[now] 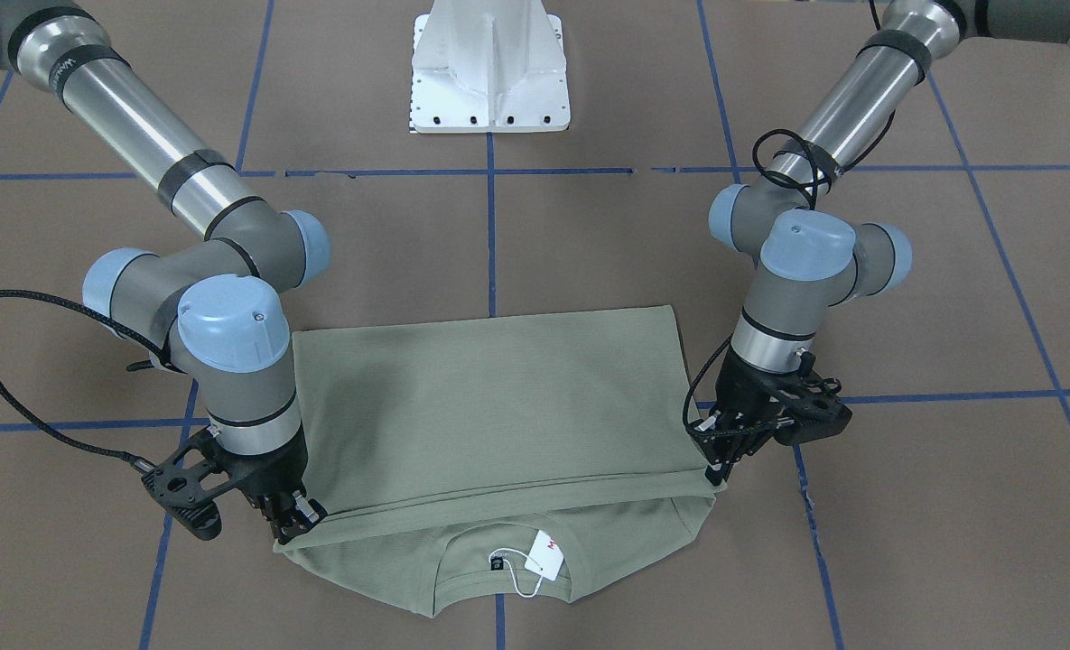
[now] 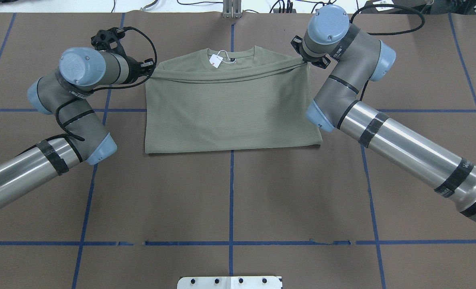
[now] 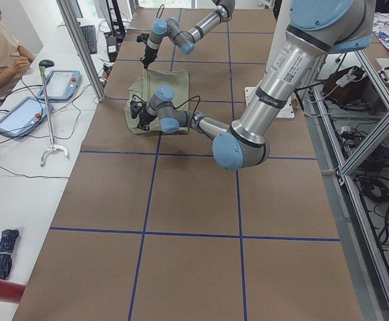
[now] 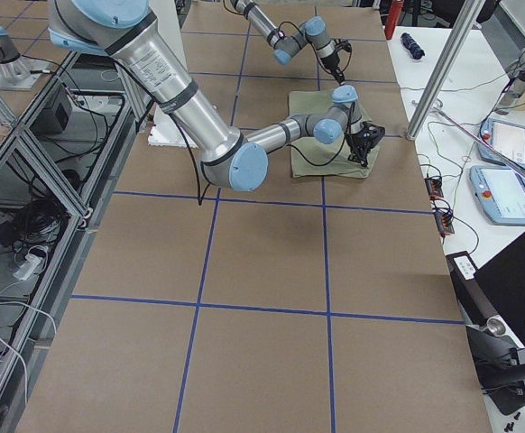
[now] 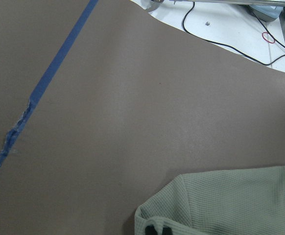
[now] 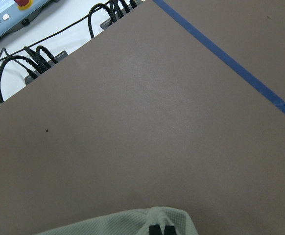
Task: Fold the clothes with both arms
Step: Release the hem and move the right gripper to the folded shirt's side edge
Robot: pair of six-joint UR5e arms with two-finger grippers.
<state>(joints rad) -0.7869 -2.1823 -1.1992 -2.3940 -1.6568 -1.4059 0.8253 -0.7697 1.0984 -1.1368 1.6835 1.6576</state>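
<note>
I am holding the shirt [image 1: 498, 406] mid-fold at the far side of the worktop [image 2: 229, 192]. Its hem layer is lying doubled over the body, just short of the hang tag [image 1: 548, 553]. The left fingers [image 1: 717, 456] and right fingers [image 1: 293, 516] are pinching that layer's two corners, closed on cloth. By my judgement, release and further folds are remaining. Blue tape lines [image 2: 262, 243] are gridding the brown covering, and an operator [image 3: 1, 40] is sitting alongside.

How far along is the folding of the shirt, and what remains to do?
Done: no sleeves stick out, and the shirt lies as a flat rectangle, its bottom half folded up so that the hem ends just short of the collar. In hand: the left gripper and the right gripper each pinch a hem corner. Left: letting go, and probably one more fold to make it smaller.
</note>
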